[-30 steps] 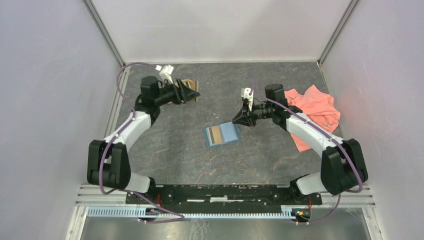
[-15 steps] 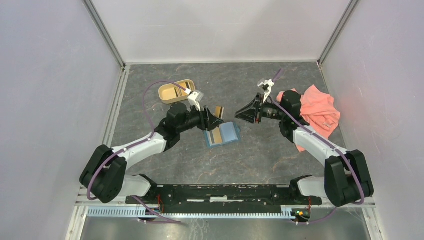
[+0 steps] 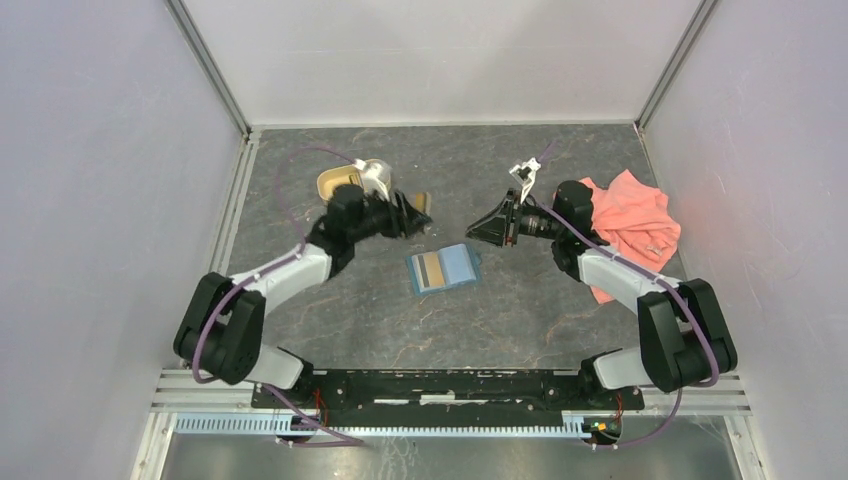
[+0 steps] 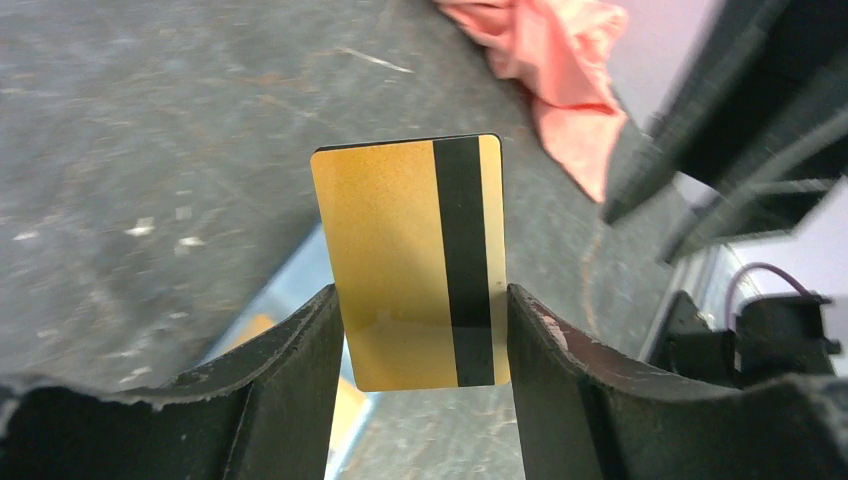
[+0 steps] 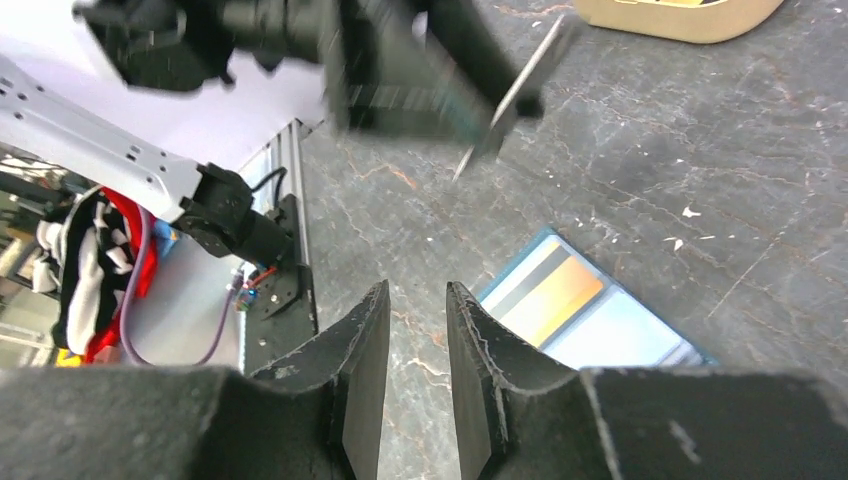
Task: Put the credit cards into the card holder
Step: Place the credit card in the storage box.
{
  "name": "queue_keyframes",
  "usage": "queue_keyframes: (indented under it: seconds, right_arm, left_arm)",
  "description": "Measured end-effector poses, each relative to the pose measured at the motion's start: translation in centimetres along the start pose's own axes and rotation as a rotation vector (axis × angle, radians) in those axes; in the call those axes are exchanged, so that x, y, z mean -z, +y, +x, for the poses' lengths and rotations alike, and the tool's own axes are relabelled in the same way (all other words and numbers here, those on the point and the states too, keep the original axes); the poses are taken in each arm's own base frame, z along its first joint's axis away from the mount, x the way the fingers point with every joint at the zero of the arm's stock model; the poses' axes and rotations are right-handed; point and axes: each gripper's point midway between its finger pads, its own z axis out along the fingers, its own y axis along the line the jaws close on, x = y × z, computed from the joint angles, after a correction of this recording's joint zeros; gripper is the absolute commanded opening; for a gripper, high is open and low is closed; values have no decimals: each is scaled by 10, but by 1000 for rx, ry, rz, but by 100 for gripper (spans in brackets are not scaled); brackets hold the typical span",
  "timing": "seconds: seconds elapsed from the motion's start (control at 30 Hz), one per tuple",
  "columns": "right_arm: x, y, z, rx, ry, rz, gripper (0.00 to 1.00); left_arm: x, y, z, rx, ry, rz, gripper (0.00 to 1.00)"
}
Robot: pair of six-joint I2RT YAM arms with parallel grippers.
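Observation:
My left gripper (image 3: pixel 412 213) is shut on a yellow-gold credit card (image 4: pixel 410 260) with a black stripe, gripped by its long edges and held above the table, left of centre. The teal-blue card holder (image 3: pixel 443 268) lies open and flat at the table's middle. A gold and dark card (image 3: pixel 431 270) sits in its left pocket. My right gripper (image 3: pixel 476 229) hovers just right of and above the holder, pointing left. Its jaws (image 5: pixel 417 292) stand a little apart with nothing between them. In the right wrist view the holder (image 5: pixel 610 330) lies below, and the held card (image 5: pixel 520 75) shows edge-on.
A tan oval tray (image 3: pixel 333 183) stands at the back left, partly behind the left arm. A crumpled pink cloth (image 3: pixel 630 222) lies at the right, under the right arm. Grey walls close in the table on three sides.
The left gripper carried the gold card from the tray toward the holder, then drew back up and left. The right gripper stayed near the holder and parted its jaws.

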Motion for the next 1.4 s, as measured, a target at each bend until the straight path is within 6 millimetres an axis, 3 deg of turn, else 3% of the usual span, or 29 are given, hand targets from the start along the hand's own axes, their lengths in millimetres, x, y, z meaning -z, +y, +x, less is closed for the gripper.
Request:
queue_keyframes:
  seconds: [0.17,0.3,0.4,0.5,0.63,0.77,1.03,1.2,1.4]
  right_arm:
    - [-3,-11,0,78,52,13,34]
    - [-14,-28,-2,136,130,14,34]
    - [-31,-45,-10,202,193,12,34]
    - [-47,-53,-15,245,233,1,34]
    - [-74,-68,-26,273,262,-18,34]
    - [-91,-81,-24,263,284,-25,34]
    - [-91,-85,-13,226,313,-19,34]
    - [-91,-85,-12,218,313,-18,33]
    - [-91,-85,-11,209,314,-17,33]
  left_arm:
    - [19,107,-75,116,-49,-280,49]
    - [28,170,-131,145,-68,-406,48]
    - [22,209,-140,169,-9,-469,49]
    - [14,235,-127,217,57,-502,51]
    - [4,257,-101,284,141,-526,52]
    - [-3,264,-92,310,172,-519,52]
    - [-9,265,-97,333,158,-524,55]
    - [-19,277,-85,345,181,-563,59]
    - [-35,283,-75,352,206,-599,72]
